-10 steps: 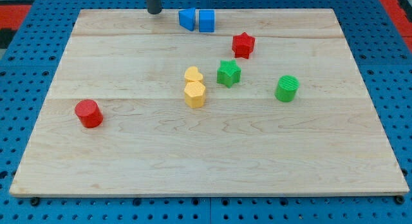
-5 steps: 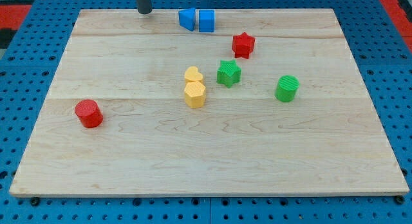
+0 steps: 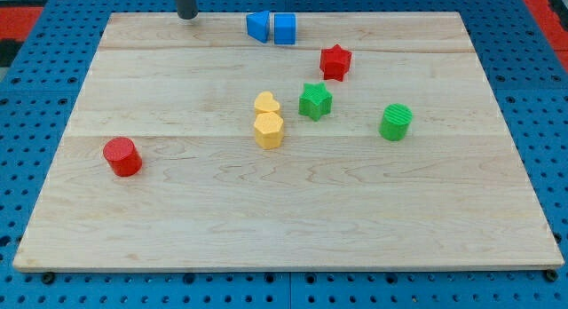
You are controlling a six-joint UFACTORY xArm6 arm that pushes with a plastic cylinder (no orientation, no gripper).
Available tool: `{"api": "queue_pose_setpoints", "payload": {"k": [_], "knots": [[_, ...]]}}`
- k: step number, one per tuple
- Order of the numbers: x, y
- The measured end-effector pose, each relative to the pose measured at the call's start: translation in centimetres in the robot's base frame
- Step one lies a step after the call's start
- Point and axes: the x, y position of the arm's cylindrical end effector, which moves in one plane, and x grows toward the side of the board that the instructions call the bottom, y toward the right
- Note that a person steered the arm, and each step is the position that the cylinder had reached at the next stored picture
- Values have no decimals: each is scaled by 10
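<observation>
Tip [image 3: 187, 16] at table [image 3: 177, 220] top edge, left of two blue blocks [image 3: 272, 27], touching nothing; no gripper here, other blocks well apart.

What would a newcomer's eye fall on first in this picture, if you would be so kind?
Probably the bright cluster mid-board: two yellow blocks touching, with a green star and a red star toward the view's upper right. A red cylinder sits alone at the view's left. My tip stands at the top edge, left of two blue blocks, touching nothing.
</observation>
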Motion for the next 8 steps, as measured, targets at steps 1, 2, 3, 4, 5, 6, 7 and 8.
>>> {"api": "queue_pose_setpoints", "payload": {"k": [1,2,3,4,5,6,7,8], "knots": [[2,0],[3,0],[3,0],[11,-2],[50,12],[84,14],[119,69],[151,103]]}}
